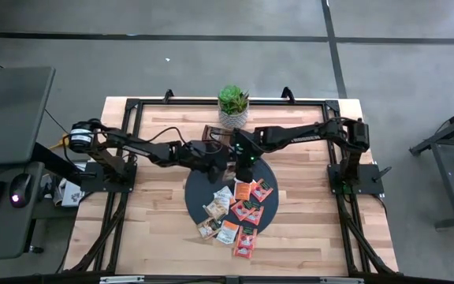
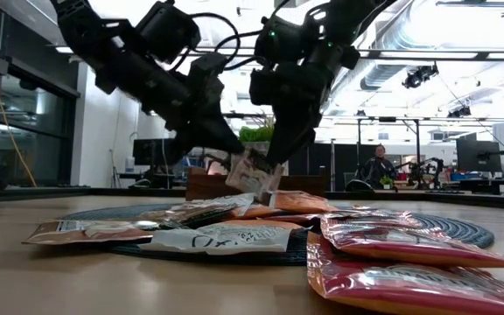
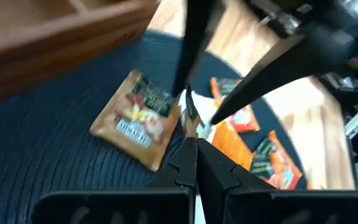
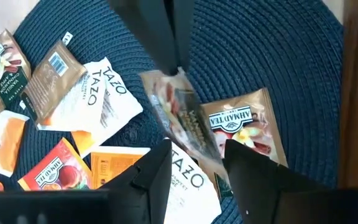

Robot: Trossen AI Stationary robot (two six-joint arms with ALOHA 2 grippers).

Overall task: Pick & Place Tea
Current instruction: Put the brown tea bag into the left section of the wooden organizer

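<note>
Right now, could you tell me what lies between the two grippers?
A tan tea sachet hangs between the left gripper and right gripper, seen in the right wrist view.

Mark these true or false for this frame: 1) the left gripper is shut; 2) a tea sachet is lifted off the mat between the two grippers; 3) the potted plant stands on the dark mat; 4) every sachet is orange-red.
1) True: the left gripper is shut, pinching a tan sachet.
2) True: that sachet hangs above the dark round mat, with the right gripper open around it.
3) False: the potted plant stands on the wooden table, beyond the mat.
4) False: white sachets lie there too.
</note>
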